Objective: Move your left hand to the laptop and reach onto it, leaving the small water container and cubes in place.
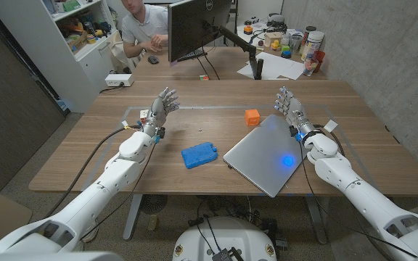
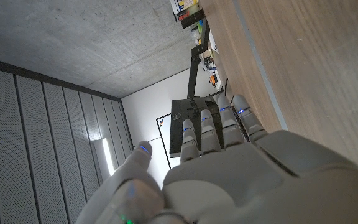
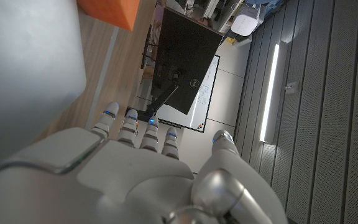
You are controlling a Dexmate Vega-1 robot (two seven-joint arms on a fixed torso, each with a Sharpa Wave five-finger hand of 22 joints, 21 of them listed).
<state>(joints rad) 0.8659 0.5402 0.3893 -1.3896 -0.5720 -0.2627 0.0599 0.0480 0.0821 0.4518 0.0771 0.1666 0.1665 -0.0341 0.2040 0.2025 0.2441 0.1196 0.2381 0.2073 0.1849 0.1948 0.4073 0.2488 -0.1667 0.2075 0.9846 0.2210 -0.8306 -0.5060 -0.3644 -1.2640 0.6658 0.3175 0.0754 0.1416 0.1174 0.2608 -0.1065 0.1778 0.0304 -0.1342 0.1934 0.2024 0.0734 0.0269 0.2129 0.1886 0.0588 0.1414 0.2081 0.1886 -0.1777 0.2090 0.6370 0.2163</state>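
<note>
A closed silver laptop (image 1: 265, 154) lies right of the table's middle, a blue glow on its lid. An orange cube (image 1: 252, 117) sits just beyond its far corner. The flat blue water container (image 1: 197, 155) lies left of the laptop near the middle. My left hand (image 1: 162, 107) is raised over the table's left part, fingers apart and pointing forward, holding nothing, well left of the laptop. A small pale cube (image 1: 144, 114) sits beside it. My right hand (image 1: 291, 107) stands open by the laptop's far right edge. The right wrist view shows the laptop (image 3: 23, 68) and orange cube (image 3: 107, 12).
A person (image 1: 140, 25) sits behind the table next to a dark monitor (image 1: 198, 25) on an arm. A second table (image 1: 281, 61) behind holds papers and clutter. A tiny dark speck (image 1: 199, 130) lies mid-table. Bare wood (image 2: 303, 62) lies beside my left hand (image 2: 229, 168).
</note>
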